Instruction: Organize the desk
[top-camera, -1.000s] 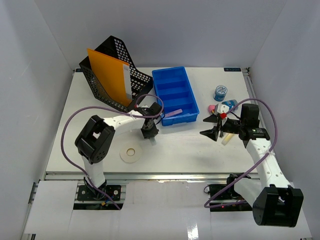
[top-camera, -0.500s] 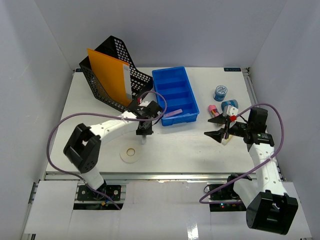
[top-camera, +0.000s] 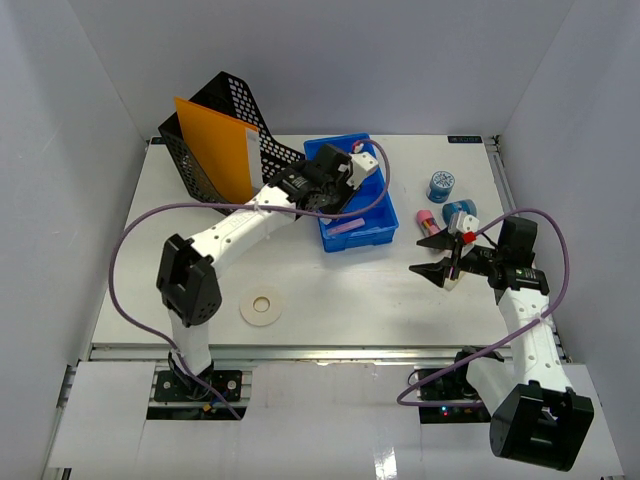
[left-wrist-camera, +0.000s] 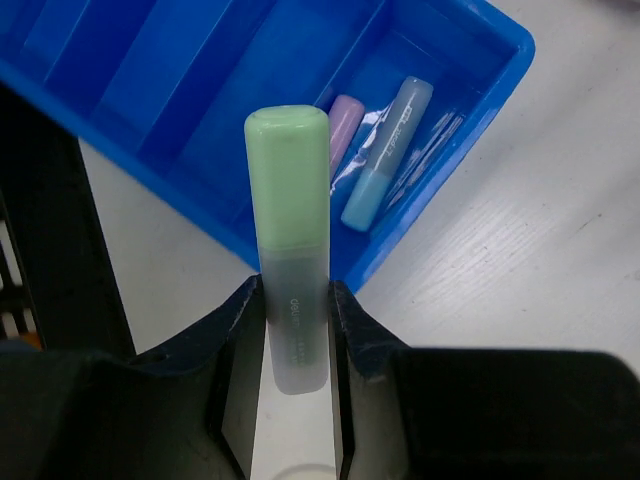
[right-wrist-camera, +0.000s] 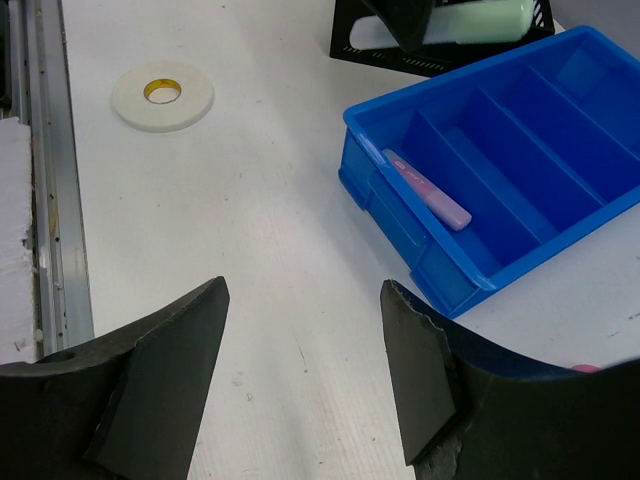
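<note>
The left arm (top-camera: 235, 232) and right arm (top-camera: 528, 335) share white tubular links, bulky black joint housings and a looping purple cable (top-camera: 118, 255) each, while the left hand (left-wrist-camera: 293, 330) and right hand (right-wrist-camera: 305, 340) have broad black wedge-shaped fingers (right-wrist-camera: 160, 390).

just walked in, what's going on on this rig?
The left gripper is shut on a pale green highlighter and holds it at the edge of the blue plastic compartment tray. A lilac marker and a blue-capped grey marker lie together in one end compartment. The right gripper is open and empty, above the white desk to the right of the tray. A white tape roll lies loose near the desk's front edge.
</note>
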